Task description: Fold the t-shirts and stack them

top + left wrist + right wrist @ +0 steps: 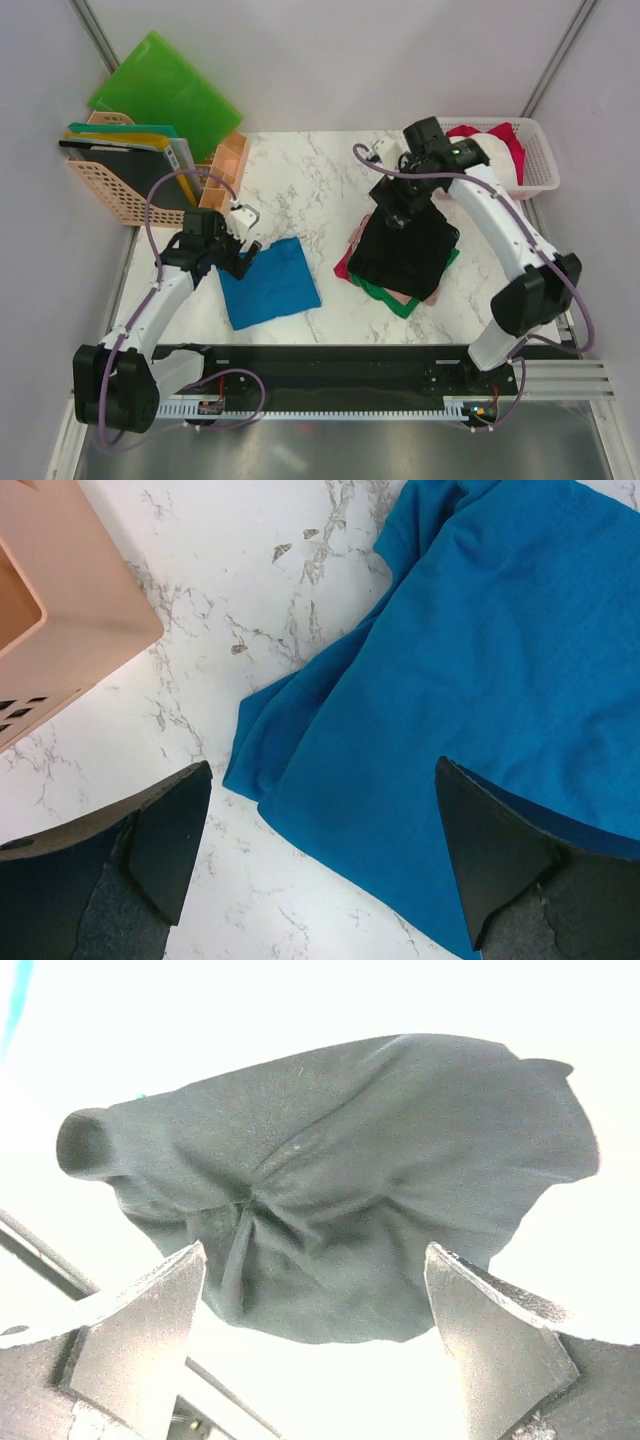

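Observation:
A bright blue t-shirt [268, 282] lies folded flat on the marble table, left of centre. My left gripper [243, 255] hangs open over its upper-left corner. In the left wrist view the blue cloth [480, 660] reaches under the open left gripper [322, 765], and nothing is held. To the right, a black t-shirt [405, 250] tops a stack with red [345, 268], green [385, 295] and pale pink [432, 297] edges showing. My right gripper [395, 205] is open above the stack's far edge. The right wrist view shows the wrinkled black shirt [330, 1190] beyond the open right gripper [313, 1250].
A white lattice basket [540, 150] at the back right holds red and white cloth [495, 140]. A peach rack [130, 185] with green folders [165, 90] stands at the back left. A small peach box [225, 170] sits beside it, and its corner [60, 600] is near my left fingers.

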{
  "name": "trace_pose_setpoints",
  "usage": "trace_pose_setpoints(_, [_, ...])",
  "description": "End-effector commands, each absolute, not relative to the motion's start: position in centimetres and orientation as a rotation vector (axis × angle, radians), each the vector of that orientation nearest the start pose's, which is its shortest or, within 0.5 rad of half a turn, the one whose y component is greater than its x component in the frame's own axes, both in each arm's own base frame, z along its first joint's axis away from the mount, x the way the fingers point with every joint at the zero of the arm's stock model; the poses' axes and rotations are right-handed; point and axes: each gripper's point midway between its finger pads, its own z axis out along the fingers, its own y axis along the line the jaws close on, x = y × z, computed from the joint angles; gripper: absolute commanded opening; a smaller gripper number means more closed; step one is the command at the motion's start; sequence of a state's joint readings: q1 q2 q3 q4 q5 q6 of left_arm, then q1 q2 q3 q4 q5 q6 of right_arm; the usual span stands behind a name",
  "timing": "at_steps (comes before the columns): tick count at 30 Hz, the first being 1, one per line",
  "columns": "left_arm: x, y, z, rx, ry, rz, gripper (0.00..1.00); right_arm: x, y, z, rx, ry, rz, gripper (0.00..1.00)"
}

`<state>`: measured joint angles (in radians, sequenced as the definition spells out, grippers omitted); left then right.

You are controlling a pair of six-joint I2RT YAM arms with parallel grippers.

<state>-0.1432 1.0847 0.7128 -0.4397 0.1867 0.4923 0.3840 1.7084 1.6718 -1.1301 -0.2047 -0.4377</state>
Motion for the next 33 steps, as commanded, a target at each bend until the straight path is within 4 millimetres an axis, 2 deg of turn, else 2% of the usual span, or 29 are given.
trace_pose_setpoints(1, [29.3, -6.3, 11.0, 0.825, 2.183, -0.092, 1.0, 30.6, 14.3, 26.3, -1.108, 2.337, 0.227, 0.98])
trace_pose_setpoints(4, [29.2, -6.1, 10.3, 0.842, 2.198, -0.081, 0.99, 28.5, 12.8, 26.4, -1.136, 2.353, 0.183, 0.98])
trace_pose_setpoints(7, [28.9, -5.5, 10.1, 0.864, 2.204, -0.042, 0.99, 27.1, 11.5, 25.7, -1.187, 2.336, 0.135, 0.98])
trace_pose_setpoints(8, [28.8, -5.3, 10.1, 0.87, 2.205, -0.03, 0.99, 26.1, 10.5, 24.7, -1.182, 2.351, 0.095, 0.98])
trace_pose_setpoints(10, [28.7, -4.9, 11.1, 0.85, 2.17, 0.007, 0.99, 26.0, 10.3, 23.9, -1.179, 2.313, 0.077, 0.98])
trace_pose_setpoints(11, [28.7, -4.8, 11.7, 0.828, 2.151, 0.019, 0.99, 25.2, 10.1, 22.7, -1.185, 2.297, 0.083, 0.98])
trace_pose_setpoints(12, [29.1, -4.4, 13.7, 0.779, 2.074, 0.064, 0.99, 24.8, 10.2, 22.1, -1.192, 2.288, 0.101, 0.98])
trace_pose_setpoints(13, [29.2, -4.2, 14.7, 0.729, 2.041, 0.082, 1.0, 24.0, 10.2, 21.1, -1.201, 2.288, 0.125, 0.98])
trace_pose_setpoints(14, [29.4, -3.7, 15.8, 0.682, 2.003, 0.114, 1.0, 24.0, 11.4, 21.2, -1.211, 2.248, 0.199, 0.98])
trace_pose_setpoints(15, [29.7, -2.5, 18.0, 0.599, 1.925, 0.195, 1.0, 23.7, 12.0, 21.2, -1.221, 2.228, 0.242, 0.98])
trace_pose_setpoints(17, [29.7, -0.7, 19.6, 0.496, 1.875, 0.287, 1.0, 23.7, 13.7, 22.1, -1.24, 2.171, 0.336, 0.98])
trace_pose_setpoints(18, [29.5, 1.0, 19.7, 0.425, 1.876, 0.371, 1.0, 23.2, 15.5, 22.7, -1.28, 2.122, 0.419, 0.98])
trace_pose_setpoints(19, [29.6, 2.3, 20.5, 0.359, 1.845, 0.426, 1.0, 23.3, 16.8, 23.6, -1.304, 2.084, 0.459, 0.98])
trace_pose_setpoints(20, [29.5, 3.6, 20.6, 0.305, 1.849, 0.477, 1.0, 23.5, 17.9, 24.1, -1.322, 2.047, 0.48, 0.98])
trace_pose_setpoints(21, [29.0, 6.0, 20.2, 0.208, 1.867, 0.567, 1.0, 22.8, 19.8, 24.2, -1.39, 2.0, 0.513, 0.98])
trace_pose_setpoints(23, [28.4, 8.2, 19.9, 0.085, 1.88, 0.606, 1.0, 23.4, 22.2, 24.0, -1.44, 1.947, 0.499, 0.98])
trace_pose_setpoints(24, [27.9, 9.8, 20.0, 0.018, 1.888, 0.629, 1.0, 22.2, 24.3, 23.5, -1.524, 1.896, 0.502, 0.98])
trace_pose_setpoints(25, [27.6, 10.3, 19.6, -0.004, 1.904, 0.627, 1.0, 22.3, 25.1, 22.2, -1.565, 1.906, 0.444, 0.98])
trace_pose_setpoints(26, [27.5, 10.5, 19.4, -0.013, 1.913, 0.624, 1.0, 22.4, 26.6, 21.9, -1.589, 1.861, 0.409, 0.98])
trace_pose_setpoints(27, [27.3, 10.8, 19.1, -0.016, 1.924, 0.612, 1.0, 20.6, 28.9, 19.9, -1.706, 1.825, 0.397, 0.98])
trace_pose_setpoints(28, [27.2, 10.9, 18.8, -0.02, 1.939, 0.61, 1.0, 20.7, 29.7, 19.1, -1.732, 1.812, 0.314, 0.98])
trace_pose_setpoints(29, [27.2, 11.2, 18.4, -0.022, 1.956, 0.608, 1.0, 19.0, 31.8, 18.3, -1.809, 1.749, 0.312, 0.98])
trace_pose_setpoints(30, [27.2, 11.3, 18.2, -0.031, 1.966, 0.607, 1.0, 18.9, 33.0, 16.5, -1.851, 1.769, 0.291, 0.98])
trace_pose_setpoints(33, [27.2, 11.6, 17.9, -0.048, 1.986, 0.601, 1.0, 18.1, 36.3, 14.5, -1.884, 1.755, 0.321, 0.98])
